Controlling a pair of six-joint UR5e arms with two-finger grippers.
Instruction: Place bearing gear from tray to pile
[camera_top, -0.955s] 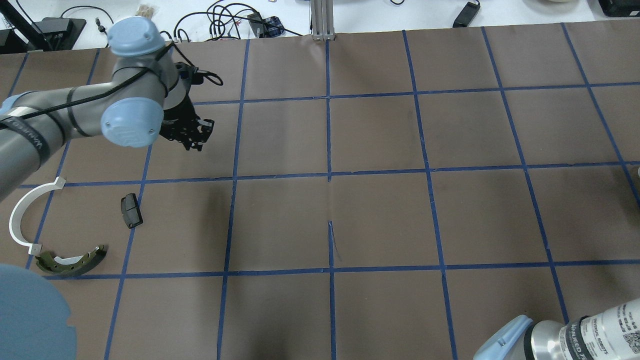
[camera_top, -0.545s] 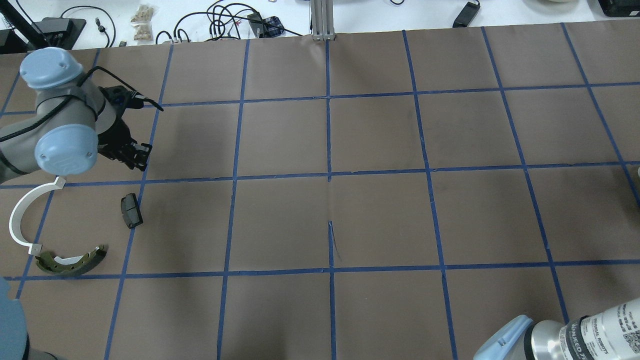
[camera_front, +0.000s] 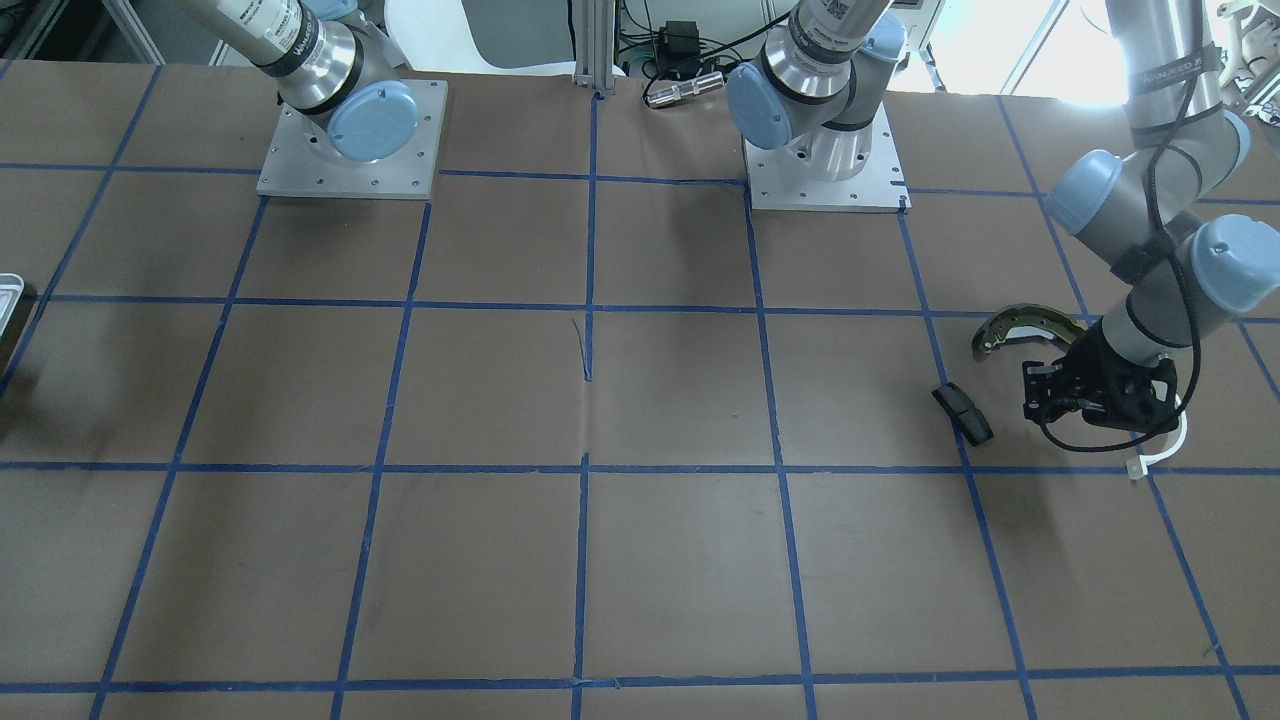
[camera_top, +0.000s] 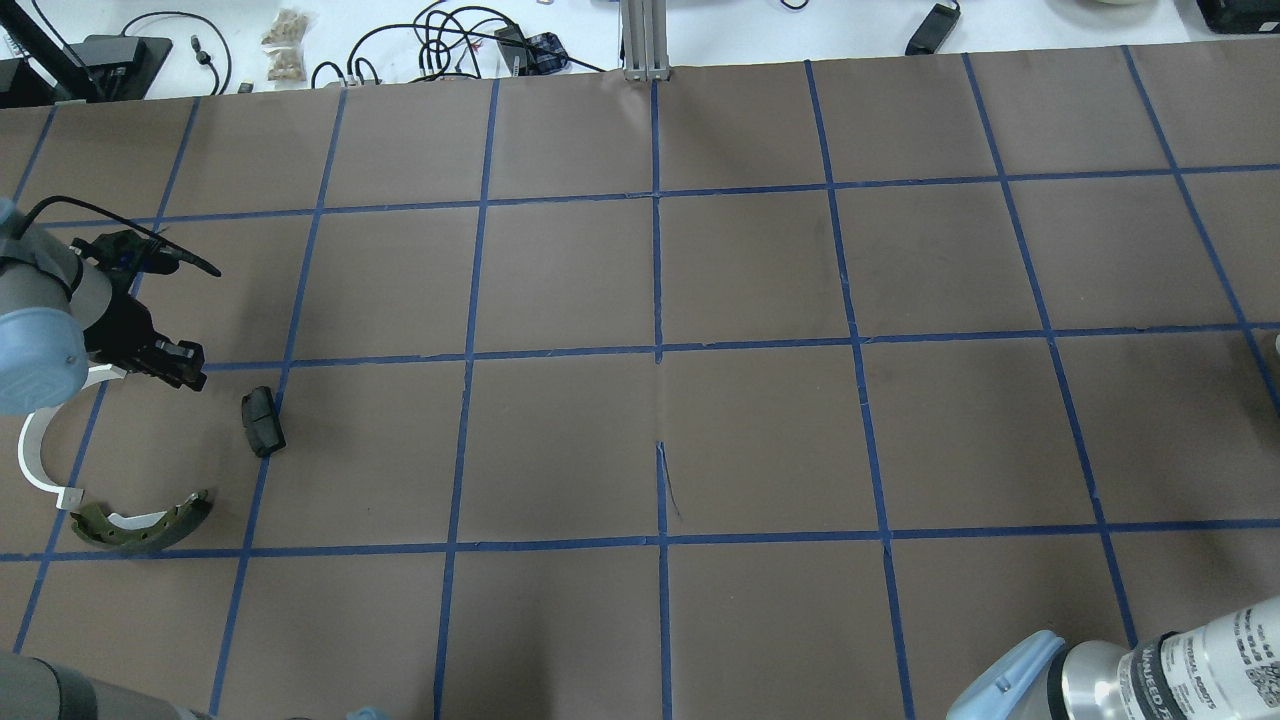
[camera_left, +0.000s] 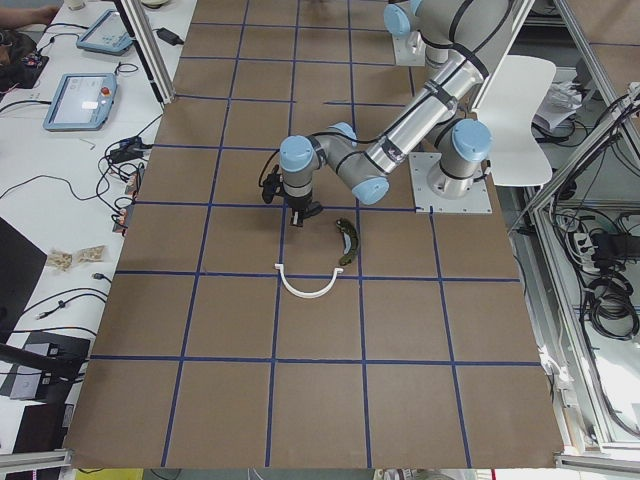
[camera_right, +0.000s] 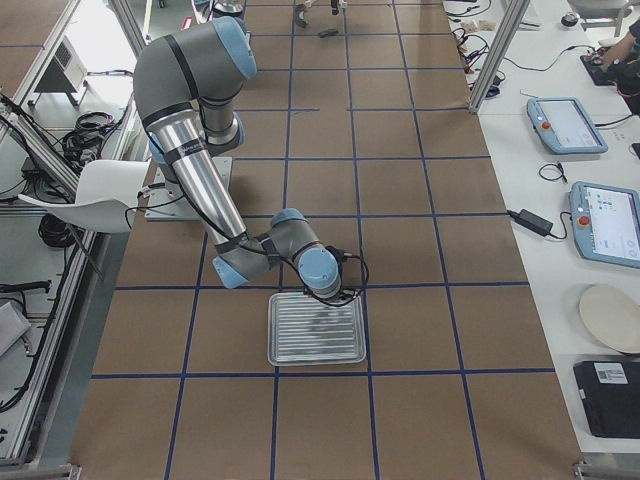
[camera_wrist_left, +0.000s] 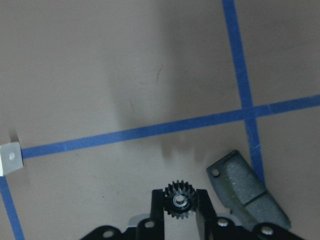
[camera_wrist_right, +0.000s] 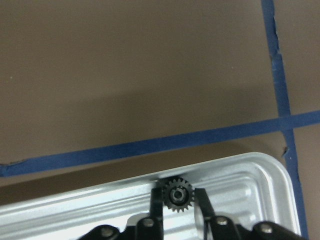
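Observation:
My left gripper (camera_wrist_left: 180, 201) is shut on a small black bearing gear (camera_wrist_left: 179, 195), held just above the table. In the overhead view the left gripper (camera_top: 183, 366) hangs by the pile, which is made up of a white half-ring (camera_top: 33, 455), a black pad (camera_top: 262, 421) and an olive brake shoe (camera_top: 146, 526). My right gripper (camera_wrist_right: 178, 197) is shut on another black gear (camera_wrist_right: 174, 193), held over the corner of the silvery tray (camera_wrist_right: 245, 182). The tray (camera_right: 316, 335) shows whole in the exterior right view.
Brown paper with a blue tape grid covers the table (camera_top: 660, 300). Cables and small items (camera_top: 470, 45) lie along the far edge. In the front-facing view both arm bases (camera_front: 350, 130) stand at the back and the tray's corner (camera_front: 8, 300) shows at the left edge.
My left arm has swung from the far grid squares toward the near left and down, bringing its gripper beside the white half-ring and black pad. The pile's parts have not moved.

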